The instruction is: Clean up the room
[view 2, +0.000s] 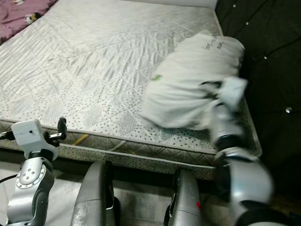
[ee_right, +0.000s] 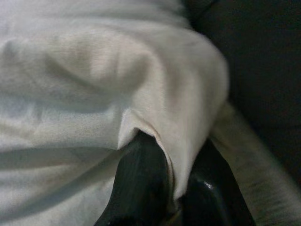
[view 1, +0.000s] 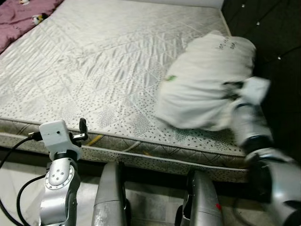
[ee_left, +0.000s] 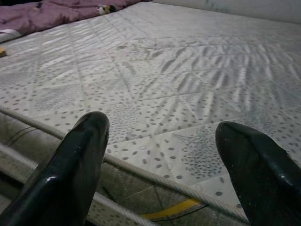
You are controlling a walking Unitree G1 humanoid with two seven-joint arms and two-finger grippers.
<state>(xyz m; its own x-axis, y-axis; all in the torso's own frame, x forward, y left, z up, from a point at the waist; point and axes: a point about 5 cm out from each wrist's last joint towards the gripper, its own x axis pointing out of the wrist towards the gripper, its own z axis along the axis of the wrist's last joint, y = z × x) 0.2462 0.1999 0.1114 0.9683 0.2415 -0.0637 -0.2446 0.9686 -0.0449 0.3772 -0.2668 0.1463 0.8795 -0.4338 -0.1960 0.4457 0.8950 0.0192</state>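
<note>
On the right side of the bare mattress (view 1: pixel 103 61), close to its near edge and beside the dark padded wall (view 1: pixel 277 42), lies a plump white pillow (view 1: pixel 207 84), somewhat blurred in the head views. The right claw (ee_right: pixel 174 188) is closed on a fold of the pillow's cloth, the fabric pinched between its two black fingers (ee_right: pixel 141 183); the silver right arm (view 1: pixel 263 155) reaches up to the pillow from the lower right. The left claw (ee_left: pixel 162 174) is held low in front of the mattress's near edge, towards the left, its fingers (ee_left: pixel 70 174) spread wide apart with nothing between them, pointing across the quilted, speckled surface. A yellow strip (ee_left: pixel 171 209) shows along the mattress's side just below the piping. At the far left corner of the mattress lies a purple blanket (view 1: pixel 21 16) with a small black-and-white thing on it, too small to identify. Black cables (view 1: pixel 14 155) run from the left wrist towards the floor.
</note>
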